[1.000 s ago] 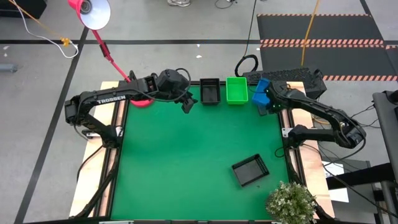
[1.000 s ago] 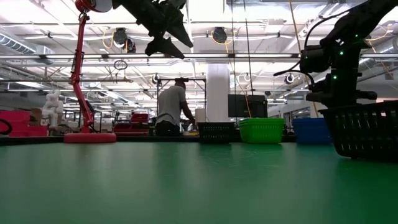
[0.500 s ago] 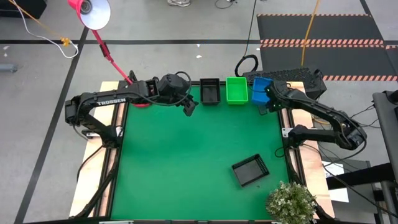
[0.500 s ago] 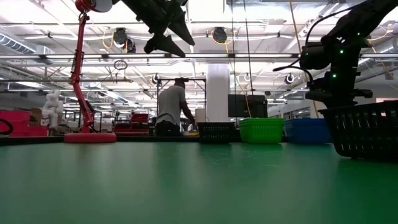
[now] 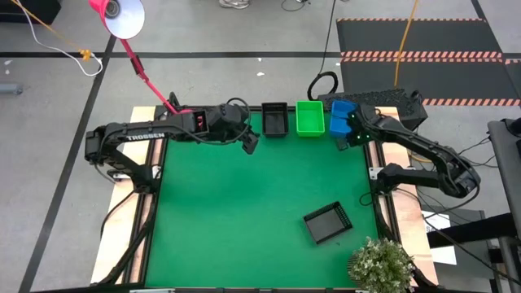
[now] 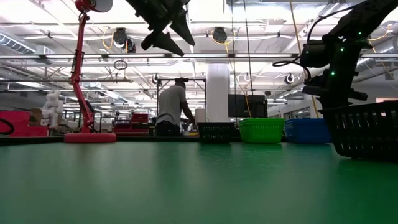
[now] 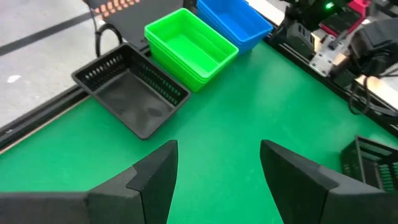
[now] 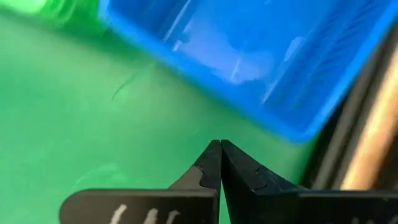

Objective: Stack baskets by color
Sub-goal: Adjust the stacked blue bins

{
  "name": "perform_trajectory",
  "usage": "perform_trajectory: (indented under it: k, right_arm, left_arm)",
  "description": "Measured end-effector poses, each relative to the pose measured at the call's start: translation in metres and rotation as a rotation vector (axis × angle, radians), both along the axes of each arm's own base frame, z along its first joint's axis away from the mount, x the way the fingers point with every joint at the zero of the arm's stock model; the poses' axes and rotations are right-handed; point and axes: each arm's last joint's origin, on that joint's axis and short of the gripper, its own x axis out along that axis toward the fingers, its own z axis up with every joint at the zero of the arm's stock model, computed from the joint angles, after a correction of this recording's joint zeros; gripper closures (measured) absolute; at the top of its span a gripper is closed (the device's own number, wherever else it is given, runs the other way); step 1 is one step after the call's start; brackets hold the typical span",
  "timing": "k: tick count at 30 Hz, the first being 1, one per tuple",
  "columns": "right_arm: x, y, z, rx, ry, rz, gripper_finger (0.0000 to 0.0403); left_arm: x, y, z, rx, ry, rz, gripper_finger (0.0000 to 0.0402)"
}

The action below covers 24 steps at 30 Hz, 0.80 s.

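Along the table's far edge stand a black basket (image 5: 275, 119), nested green baskets (image 5: 310, 118) and a blue basket (image 5: 341, 116), side by side on their bottoms. Another black basket (image 5: 327, 223) lies near the right front; in the low view it looms at the right (image 6: 364, 130). My left gripper (image 5: 251, 143) hovers open, high above the table, left of and nearer than the far black basket (image 7: 130, 93). My right gripper (image 8: 220, 149) is shut with nothing in it. It points down at the table just on the near side of the blue basket (image 8: 249, 56).
A pink lamp base (image 5: 186, 132) with a red stem stands at the far left under my left arm. A potted plant (image 5: 381, 262) sits at the near right corner. A person (image 6: 171, 111) works in the room beyond the table. Bare green mat fills the middle.
My left gripper has turned a little in place. The blue basket has shifted slightly toward the green ones and now lies squarer beside them. My right gripper has tipped a little in place.
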Motion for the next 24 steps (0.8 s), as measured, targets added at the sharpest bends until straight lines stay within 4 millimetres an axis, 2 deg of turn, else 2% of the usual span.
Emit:
perform_trajectory:
  k: [6,12,17,24]
  right_arm:
    - [-0.001,-0.003,-0.003,-0.034,-0.021,-0.074,0.0403]
    - [-0.008,0.001,-0.012,-0.055,0.079,-0.207,0.0403]
    - [-0.01,0.0,-0.017,-0.063,0.045,-0.305,0.0403]
    - [-0.008,0.006,-0.019,0.058,-0.057,-0.341,0.0403]
  left_arm:
    - [0.001,-0.004,0.0,0.004,-0.003,0.009,0.0174]
    - [0.002,-0.008,0.0,-0.007,-0.01,-0.004,0.0174]
    - [0.004,-0.015,0.001,-0.037,-0.022,-0.069,0.0174]
    - [0.007,-0.034,0.001,-0.073,-0.025,-0.168,0.0174]
